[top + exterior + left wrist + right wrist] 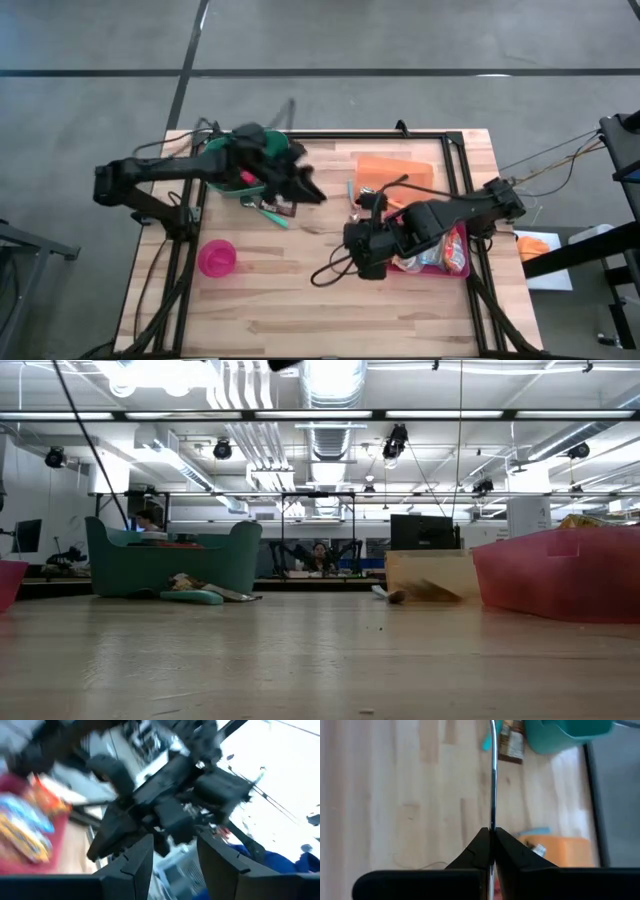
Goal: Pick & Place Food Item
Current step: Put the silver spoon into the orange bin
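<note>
Right gripper (491, 837): pinched tight on thin metal rod (493, 780)
Left gripper (174, 857): parted, holds nothing
Progress: snacks in red bin (458, 270); no food item held

Both arms (150, 180) matte black, boxy-jointed; black cables looping off wrists; gripper fingers (512, 852) dark, angular, wedge-tipped.
</note>
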Available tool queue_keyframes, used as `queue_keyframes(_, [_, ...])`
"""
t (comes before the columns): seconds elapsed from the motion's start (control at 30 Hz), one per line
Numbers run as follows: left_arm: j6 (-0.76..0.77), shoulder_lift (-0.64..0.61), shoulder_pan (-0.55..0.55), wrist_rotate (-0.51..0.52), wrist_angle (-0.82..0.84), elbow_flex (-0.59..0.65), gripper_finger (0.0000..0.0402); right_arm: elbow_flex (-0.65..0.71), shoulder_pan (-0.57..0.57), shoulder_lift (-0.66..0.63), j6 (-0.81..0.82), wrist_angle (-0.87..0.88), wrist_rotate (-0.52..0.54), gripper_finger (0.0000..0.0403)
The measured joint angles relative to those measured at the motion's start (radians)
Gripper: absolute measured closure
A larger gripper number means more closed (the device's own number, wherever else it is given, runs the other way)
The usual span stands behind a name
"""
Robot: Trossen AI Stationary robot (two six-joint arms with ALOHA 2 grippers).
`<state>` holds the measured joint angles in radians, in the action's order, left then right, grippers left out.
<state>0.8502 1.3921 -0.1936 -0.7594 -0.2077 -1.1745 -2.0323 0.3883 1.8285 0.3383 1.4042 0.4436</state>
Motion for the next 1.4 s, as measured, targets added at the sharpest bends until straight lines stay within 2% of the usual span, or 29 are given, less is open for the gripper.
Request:
queue_keyframes(0.2, [-0.147,-0.161,-0.040,0.066,0.169,0.000,0.0248,0.046,-0.053,-0.076,0.000,0.066,0.027,0.0395])
queue_keyframes(0.4, [-0.267,-0.280,-0.033,0.204,0.420,0.001,0.0248,0.231,-0.172,-0.247,0.027,0.048,0.022,0.0395])
queue_keyframes(0.63, [-0.274,-0.351,0.005,0.353,0.601,0.002,0.0248,0.579,-0.392,-0.501,0.068,-0.187,-0.153,0.0395])
queue_keyframes(0.8, [-0.275,-0.376,0.041,0.360,0.613,0.002,0.0248,0.796,-0.534,-0.620,-0.025,-0.335,-0.276,0.0395])
queue_keyframes(0.93, [-0.274,-0.387,0.062,0.375,0.612,0.002,0.0248,0.925,-0.660,-0.646,-0.103,-0.395,-0.430,0.0395])
queue_keyframes(1.0, [-0.275,-0.390,0.062,0.378,0.613,0.002,0.0248,0.978,-0.723,-0.641,-0.127,-0.399,-0.471,0.0395])
queue_keyframes(1.2, [-0.275,-0.395,0.063,0.401,0.635,0.002,0.0248,1.094,-0.852,-0.620,-0.223,-0.427,-0.502,0.0395])
queue_keyframes(1.4, [-0.276,-0.395,0.063,0.405,0.652,0.002,0.0248,1.144,-0.896,-0.584,-0.412,-0.459,-0.514,0.0395])
